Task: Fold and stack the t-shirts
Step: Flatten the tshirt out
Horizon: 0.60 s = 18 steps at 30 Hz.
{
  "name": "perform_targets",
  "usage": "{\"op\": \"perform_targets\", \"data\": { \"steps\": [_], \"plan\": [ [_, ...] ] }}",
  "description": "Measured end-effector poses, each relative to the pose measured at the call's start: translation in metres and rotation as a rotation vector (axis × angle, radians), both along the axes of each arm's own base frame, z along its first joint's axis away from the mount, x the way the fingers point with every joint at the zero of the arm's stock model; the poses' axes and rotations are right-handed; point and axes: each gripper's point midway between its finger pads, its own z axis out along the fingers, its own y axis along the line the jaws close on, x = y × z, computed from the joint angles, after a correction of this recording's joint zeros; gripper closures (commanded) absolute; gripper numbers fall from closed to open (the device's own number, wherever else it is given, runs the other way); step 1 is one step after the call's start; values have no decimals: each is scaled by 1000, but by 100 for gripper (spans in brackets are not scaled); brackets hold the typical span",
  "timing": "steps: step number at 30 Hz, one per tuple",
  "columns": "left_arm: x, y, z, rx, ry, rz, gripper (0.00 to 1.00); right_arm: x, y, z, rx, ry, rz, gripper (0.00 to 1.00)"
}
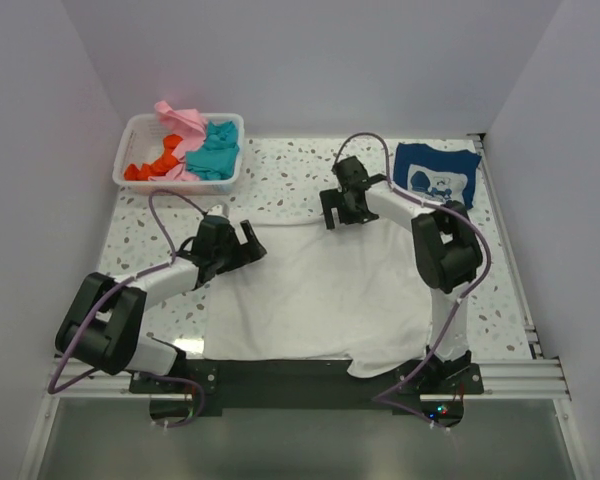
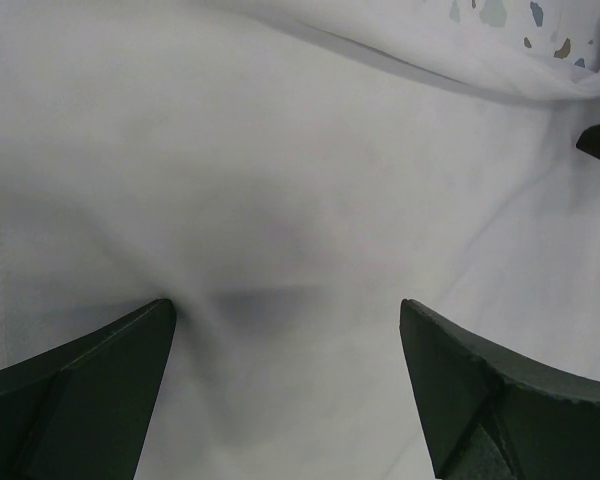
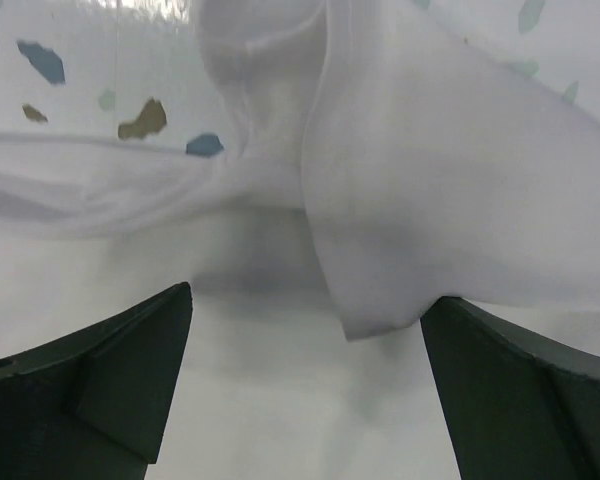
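A plain white t-shirt lies spread across the middle of the table. My left gripper is open just over its far left corner; the left wrist view shows white cloth between the spread fingers. My right gripper is open over its far right edge, where a folded flap of cloth lies between the fingers. A navy t-shirt with a white cartoon print lies folded at the far right. Pink, teal and orange shirts sit in the basket.
A white slotted plastic basket stands at the far left corner. The table is speckled white terrazzo. White walls close in on three sides. The shirt's near hem reaches the black rail at the front.
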Motion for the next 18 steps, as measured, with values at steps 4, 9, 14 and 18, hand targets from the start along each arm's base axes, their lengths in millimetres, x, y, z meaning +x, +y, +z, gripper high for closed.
{"op": "perform_targets", "data": {
  "steps": [4,9,14,18],
  "plan": [
    [1,0,0,-1,-4,0,0,30,9,-4,3,-40,-15,1],
    [1,0,0,1,-4,2,0,73,12,-2,45,-103,-53,1],
    [1,3,-1,11,-10,14,0,119,-1,9,100,-174,-114,1],
    [0,9,-1,34,-8,34,0,165,-8,32,159,-262,-152,1]
  ]
}}
